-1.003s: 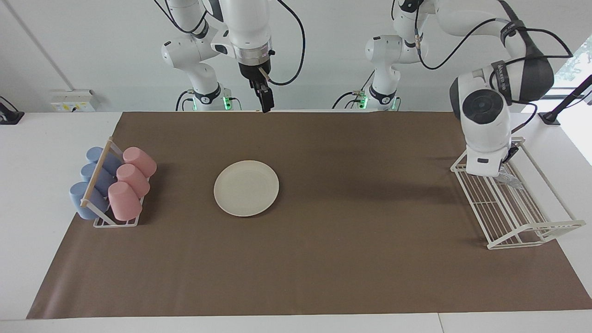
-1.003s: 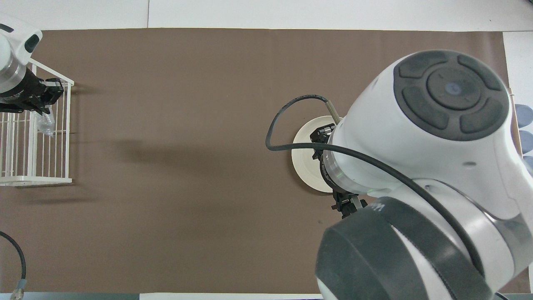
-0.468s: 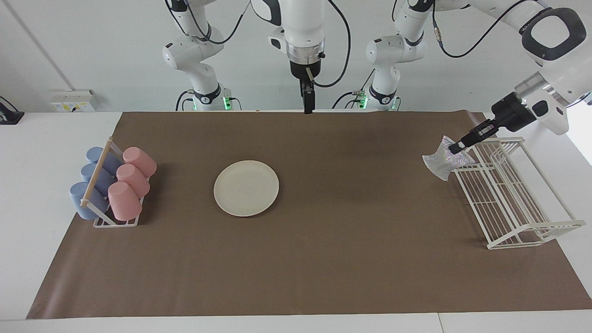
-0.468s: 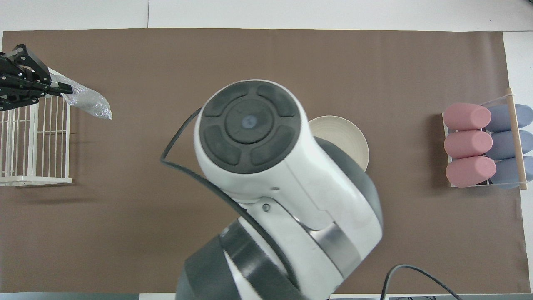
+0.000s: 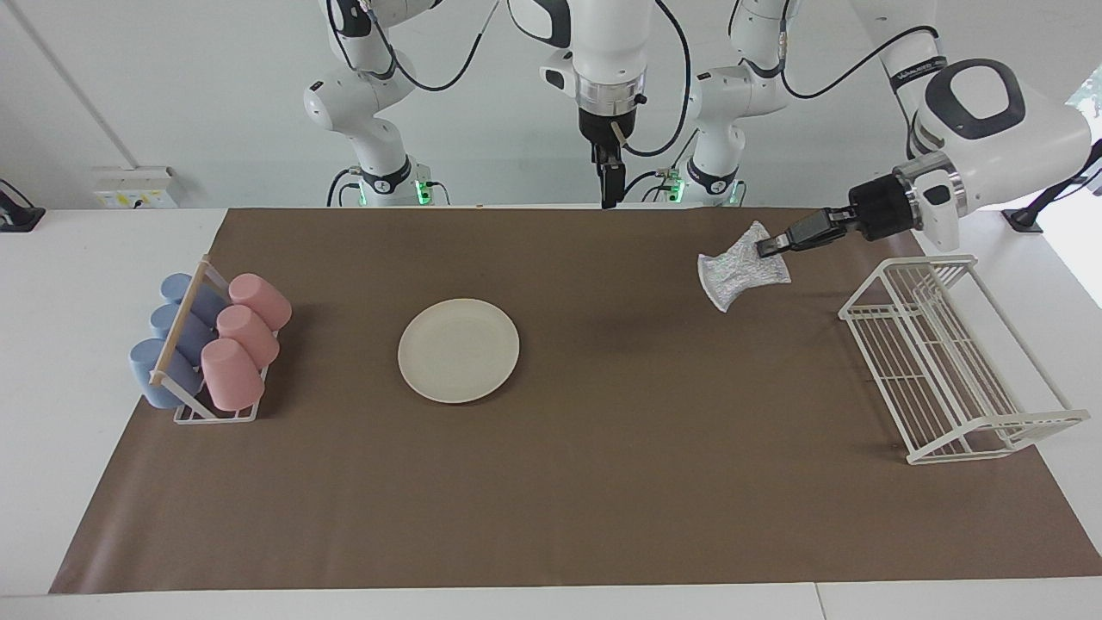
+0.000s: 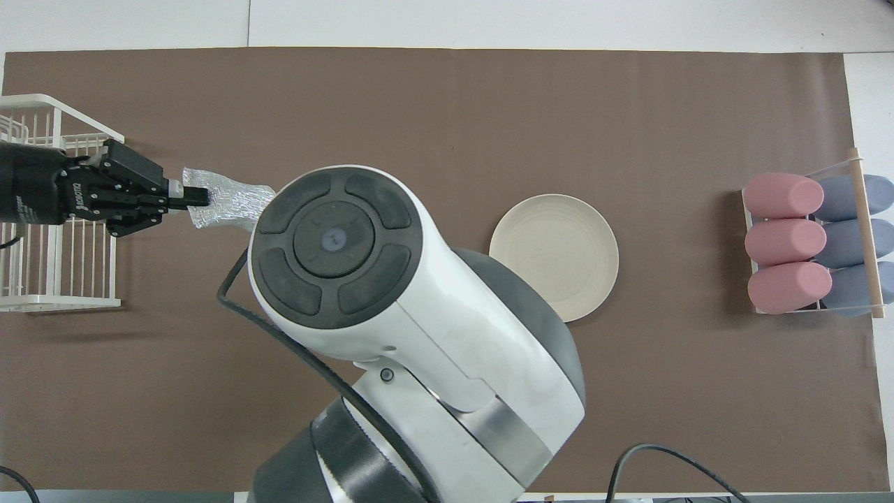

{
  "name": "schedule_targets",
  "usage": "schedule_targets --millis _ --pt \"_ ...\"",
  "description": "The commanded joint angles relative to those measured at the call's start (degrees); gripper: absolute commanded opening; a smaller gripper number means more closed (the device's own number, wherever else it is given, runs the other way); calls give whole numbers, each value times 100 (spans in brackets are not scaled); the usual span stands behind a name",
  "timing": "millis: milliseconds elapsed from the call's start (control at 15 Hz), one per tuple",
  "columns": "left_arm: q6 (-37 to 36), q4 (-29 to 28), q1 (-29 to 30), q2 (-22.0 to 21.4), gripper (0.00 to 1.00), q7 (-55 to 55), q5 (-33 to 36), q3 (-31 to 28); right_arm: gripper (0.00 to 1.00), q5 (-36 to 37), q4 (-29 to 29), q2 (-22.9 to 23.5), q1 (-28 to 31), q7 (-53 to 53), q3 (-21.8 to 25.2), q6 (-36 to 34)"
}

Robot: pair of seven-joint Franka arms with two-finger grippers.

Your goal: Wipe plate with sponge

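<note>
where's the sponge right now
The sponge hangs in the air, pinched in the left hand, over the brown mat between the white wire rack and the plate.

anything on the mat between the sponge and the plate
Nothing: in the facing view only bare brown mat lies between the plate and the sponge, which the left pincer holds up in the air.

Wide bare brown mat (image 5: pixel 603 448) lies open all round the plate (image 5: pixel 458 350), with only the cup rack (image 5: pixel 209 344) crowding the right arm's end and the wire rack (image 5: pixel 951 362) the left's.
</note>
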State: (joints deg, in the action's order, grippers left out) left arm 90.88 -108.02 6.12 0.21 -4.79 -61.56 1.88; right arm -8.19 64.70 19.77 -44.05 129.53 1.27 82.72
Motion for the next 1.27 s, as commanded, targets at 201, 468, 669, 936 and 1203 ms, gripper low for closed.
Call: schedule_targets --millis 201,468,669,936,1203 --pt "-201 -1098 -391 -320 0 1840 -813 -38 100 -122 166 -96 63 28 -30 314" --pt "-694 -1422 -410 -329 0 3104 -849 -38 100 -121 1497 -622 55 -578 -39 1523" --pt "-904 -1599 -427 -364 0 3607 -857 -29 100 -130 2108 -870 -121 -570 -39 2072" --pt "-861 -1740 -568 -399 0 3687 -1042 -29 100 -393 2187 -870 -95 -535 -30 2528" --pt "-905 -1758 -568 -434 0 3696 -1182 -29 100 -490 2828 -1142 -139 -587 -39 2967"
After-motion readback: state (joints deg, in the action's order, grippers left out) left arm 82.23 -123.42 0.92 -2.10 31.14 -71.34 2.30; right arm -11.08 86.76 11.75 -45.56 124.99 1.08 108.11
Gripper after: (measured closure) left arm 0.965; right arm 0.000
